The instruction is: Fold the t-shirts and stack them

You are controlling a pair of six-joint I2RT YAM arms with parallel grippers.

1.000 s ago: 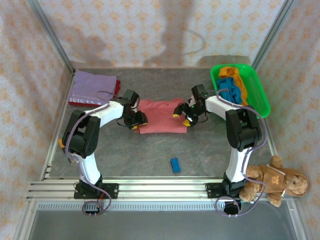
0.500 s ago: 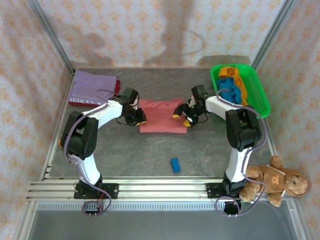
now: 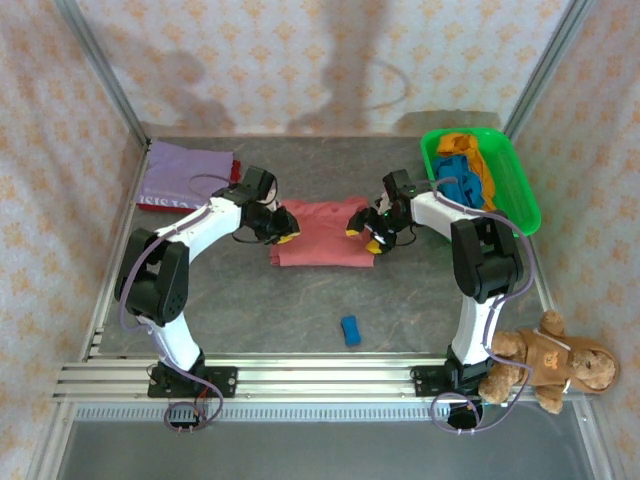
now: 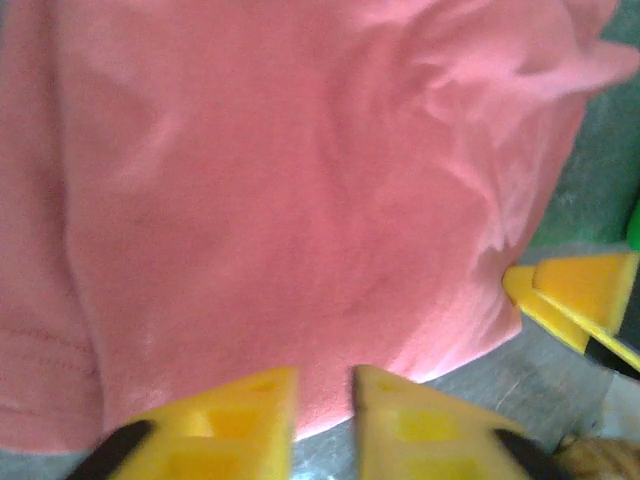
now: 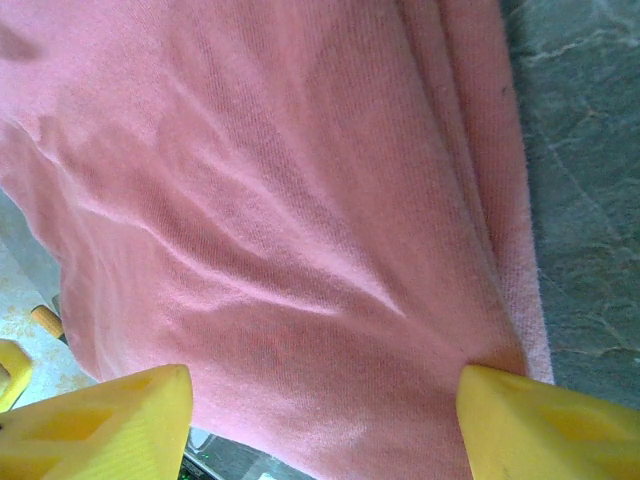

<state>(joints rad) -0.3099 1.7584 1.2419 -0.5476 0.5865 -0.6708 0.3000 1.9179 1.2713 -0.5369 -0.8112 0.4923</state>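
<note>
I see the folded salmon-pink cloth t-shirt [image 3: 325, 235], softly creased, between narrow left jaws and wide right jaws, on grey tabletop [image 3: 300, 300].

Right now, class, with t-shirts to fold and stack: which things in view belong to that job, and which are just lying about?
Belong to the job:
salmon-pink t-shirt
lilac t-shirt
dark red t-shirt
blue t-shirt and orange t-shirt, both in the green basket

Just lying about:
small blue block
teddy bear

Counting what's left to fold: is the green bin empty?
No, an orange t-shirt and a blue t-shirt lie bunched inside the green bin.
</note>
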